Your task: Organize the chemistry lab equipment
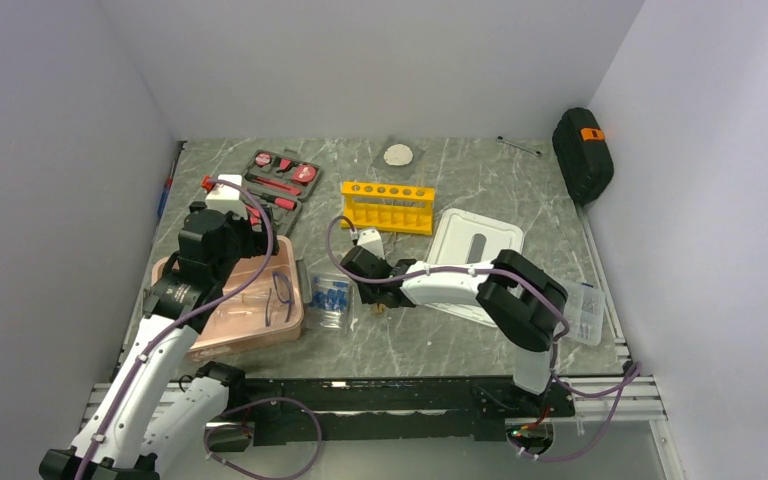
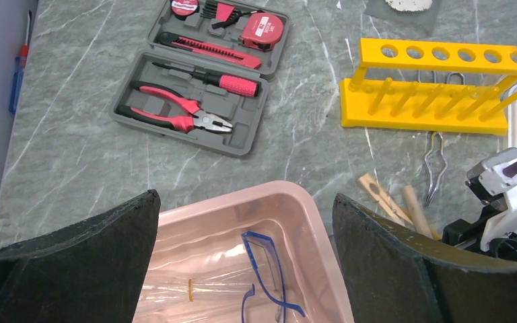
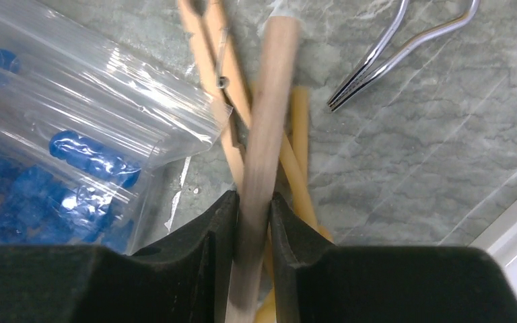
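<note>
**Fig.** The two arms as seen from the room. Left arm (image 1: 150, 370) and right arm (image 1: 440, 285): glossy white link shells joined by blocky black joint housings (image 1: 520, 300). A thin purple cable (image 1: 280, 399) follows each arm and loops loose near the black base rail (image 1: 390, 400). Each wrist carries a small white camera block (image 1: 368, 240). Left gripper (image 2: 246, 197) and right gripper (image 3: 252, 202): two broad matte-black fingers (image 2: 87, 256) each, faintly grainy in surface, narrowing toward the tips

Jaws of the right gripper (image 3: 252, 214) pinch a wooden rod (image 3: 269, 114); tube bag (image 3: 60, 148) at nine o'clock, metal tongs (image 3: 342, 96) at one.
</note>
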{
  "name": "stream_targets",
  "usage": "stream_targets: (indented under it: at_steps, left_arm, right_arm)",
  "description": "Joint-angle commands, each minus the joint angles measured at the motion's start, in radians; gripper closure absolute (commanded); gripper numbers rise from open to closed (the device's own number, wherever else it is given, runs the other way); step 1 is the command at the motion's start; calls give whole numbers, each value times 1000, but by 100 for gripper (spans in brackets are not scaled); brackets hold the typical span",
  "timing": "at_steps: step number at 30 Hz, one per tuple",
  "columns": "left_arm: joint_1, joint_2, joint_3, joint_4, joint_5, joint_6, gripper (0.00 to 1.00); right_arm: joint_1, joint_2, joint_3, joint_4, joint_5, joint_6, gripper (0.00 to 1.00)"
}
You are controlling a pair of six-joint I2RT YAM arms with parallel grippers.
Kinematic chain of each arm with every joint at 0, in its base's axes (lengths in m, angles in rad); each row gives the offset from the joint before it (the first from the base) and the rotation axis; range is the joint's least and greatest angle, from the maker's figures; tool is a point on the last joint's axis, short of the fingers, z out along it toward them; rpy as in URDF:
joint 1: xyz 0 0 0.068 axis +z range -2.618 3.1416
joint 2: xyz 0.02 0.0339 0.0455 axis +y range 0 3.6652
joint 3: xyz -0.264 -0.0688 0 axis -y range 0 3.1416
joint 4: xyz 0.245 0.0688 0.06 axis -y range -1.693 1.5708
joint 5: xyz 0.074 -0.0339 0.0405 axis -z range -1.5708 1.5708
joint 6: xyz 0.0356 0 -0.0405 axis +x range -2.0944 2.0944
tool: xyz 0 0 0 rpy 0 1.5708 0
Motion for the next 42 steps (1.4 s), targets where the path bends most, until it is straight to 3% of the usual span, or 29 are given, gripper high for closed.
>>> stream_targets:
  at_steps: [1, 9, 17, 25, 29, 34, 37, 42]
  left_arm:
    - [-6, -9, 9, 33, -14, 7, 1]
    - [-7, -8, 9, 33, -6, 8, 1]
    - [-8, -10, 12, 33, 6, 21, 1]
    - [-28, -2, 27, 94, 272, 5, 2]
    - [-68, -2, 36, 152, 421, -76, 3]
    - [-142, -11, -21, 355, 629, -241, 1]
    - [-180, 20, -33, 434, 678, -332, 1]
    - [-203, 80, -30, 424, 650, -409, 2]
  right_arm:
    - [-6, -1, 21, 20, 1, 9, 75]
    - [-6, -92, -6, 30, 45, 8, 95]
    - [-2, -231, -121, 151, 85, 1, 99]
    - [47, -464, -342, 594, 1, -193, 100]
    - [84, -557, -388, 702, -12, -293, 100]
    - [111, -611, -389, 776, -70, -346, 100]
    - [141, -610, -390, 817, -70, -384, 100]
    - [177, -622, -405, 880, -75, -407, 100]
